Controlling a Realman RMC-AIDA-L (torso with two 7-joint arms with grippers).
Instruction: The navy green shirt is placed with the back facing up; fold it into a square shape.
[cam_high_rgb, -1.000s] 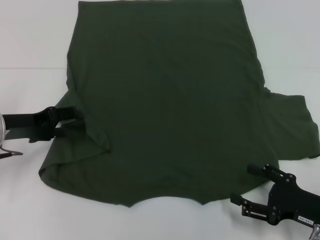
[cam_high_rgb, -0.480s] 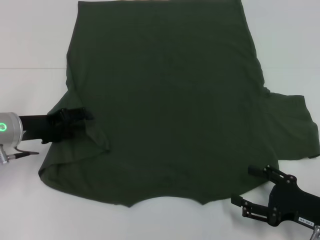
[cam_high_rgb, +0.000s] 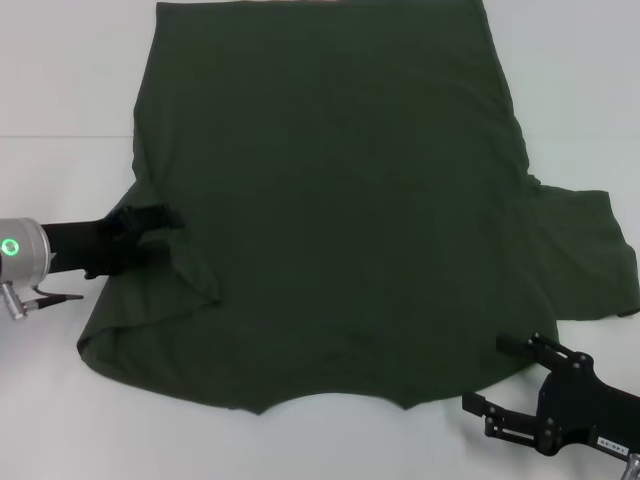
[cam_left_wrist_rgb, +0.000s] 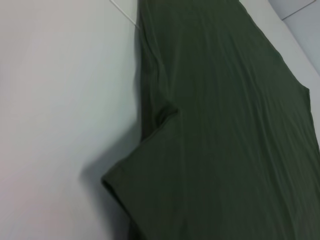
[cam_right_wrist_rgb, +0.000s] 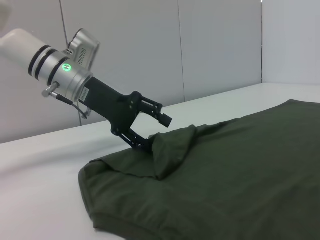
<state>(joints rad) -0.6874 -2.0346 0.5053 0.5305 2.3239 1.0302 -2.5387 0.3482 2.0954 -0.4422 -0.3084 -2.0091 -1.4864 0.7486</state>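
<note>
Left pincer (cam_high_rgb: 165, 218) of mine is down at the shirt's left sleeve, where the sleeve meets the body, coming in low from the left edge of the table. From the right wrist camera you can see my left pincer (cam_right_wrist_rgb: 155, 131) with one black finger above the cloth and the other below, a raised peak of fabric bunched right at the tips, but it's open, not clenched on that fold of sleeve. A green status light glows on the silver wrist behind it.

My navy green shirt (cam_high_rgb: 330, 200), a big plain very dark olive short-sleeved tee in soft matte fabric, lies spread over the white tabletop (cam_high_rgb: 60, 90). The curved neckline is at the near edge facing me and the hem runs off the far edge of the head view. Its left sleeve is partly doubled over onto the body with a diagonal crease, while the right sleeve lies flat and sticks out to the side. The left wrist camera just shows the shirt (cam_left_wrist_rgb: 225, 125) side edge and sleeve corner against the table.

My right pincer (cam_high_rgb: 500, 375) sits by the near right corner of the shirt, close to the shoulder edge, fingers spread apart and gripping nothing.
</note>
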